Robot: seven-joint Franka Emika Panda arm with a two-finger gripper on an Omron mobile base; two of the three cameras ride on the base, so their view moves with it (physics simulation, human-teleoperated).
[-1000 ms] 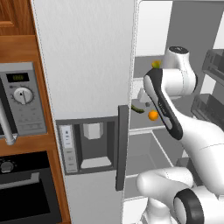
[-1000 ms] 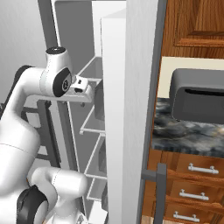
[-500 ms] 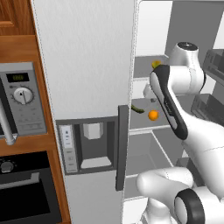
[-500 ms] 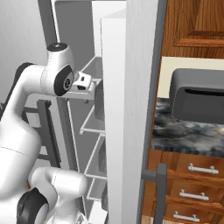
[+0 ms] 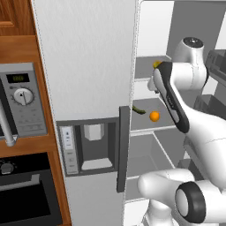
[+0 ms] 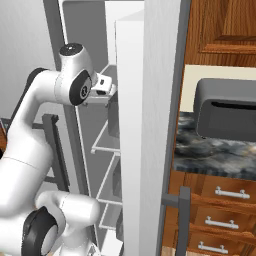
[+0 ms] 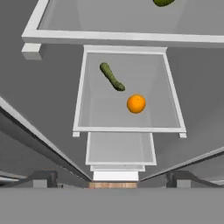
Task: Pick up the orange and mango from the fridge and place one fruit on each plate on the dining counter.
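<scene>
Hand view: orange [image 7: 136,104] mid-shelf, unobstructed

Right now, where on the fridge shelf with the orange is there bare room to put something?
The shelf is bare along its near edge and down its left side. The orange sits right of middle, with the dark green vegetable lying apart behind it, so the back middle is the busiest part.
</scene>
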